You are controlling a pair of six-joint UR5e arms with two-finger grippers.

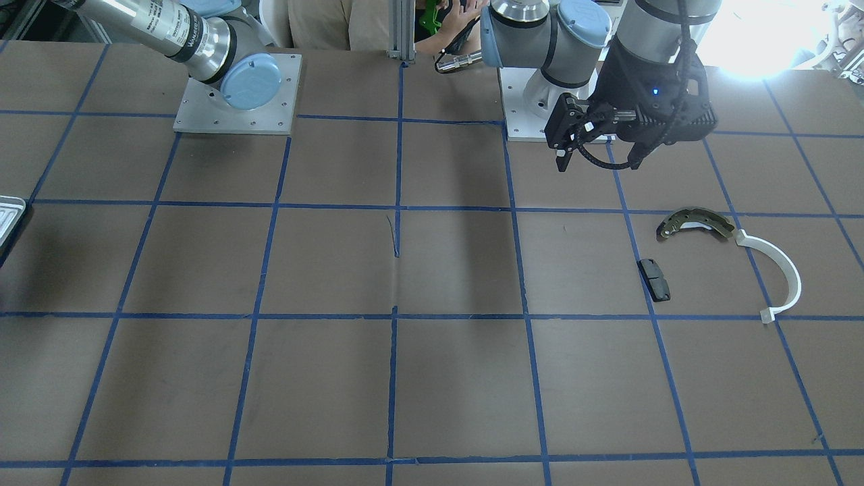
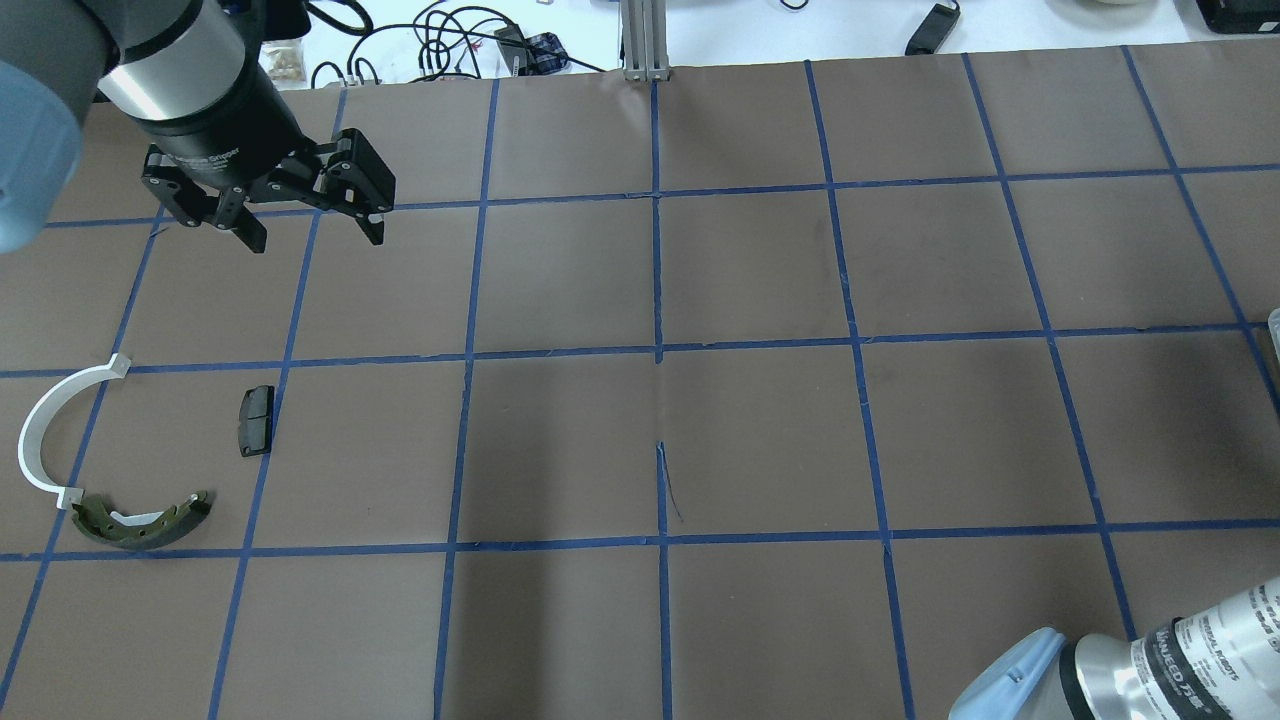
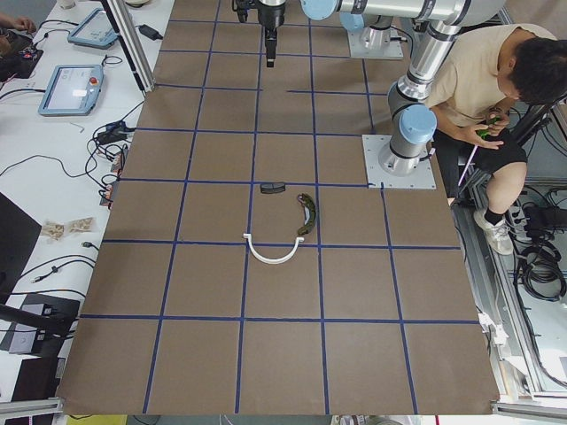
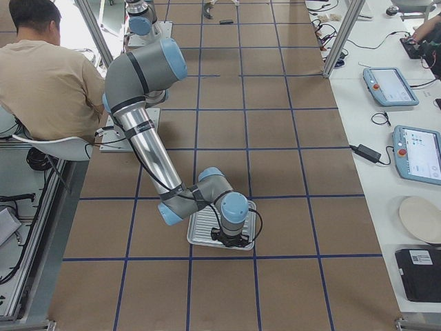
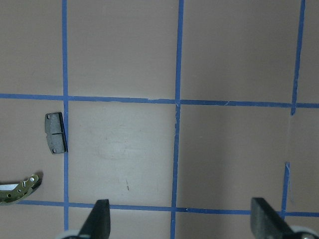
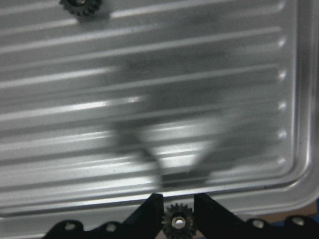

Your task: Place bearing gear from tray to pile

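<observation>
Overhead exterior: pile (image 2: 150, 537) lies on brown table (image 2: 760, 280) gridded with blue tape (image 2: 657, 260).

Silver arms (image 1: 169, 30), pale-blue joint caps (image 1: 251, 81), black left pincer (image 2: 316, 238), cable (image 1: 594, 159).

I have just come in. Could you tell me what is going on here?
The right gripper is over the tray, its jaws closed around a small bearing gear. A second gear lies on the tray floor. The left gripper hangs open and empty above the table, near the pile: brake shoe, white arc, black pad. No gear is at the pile yet.
</observation>
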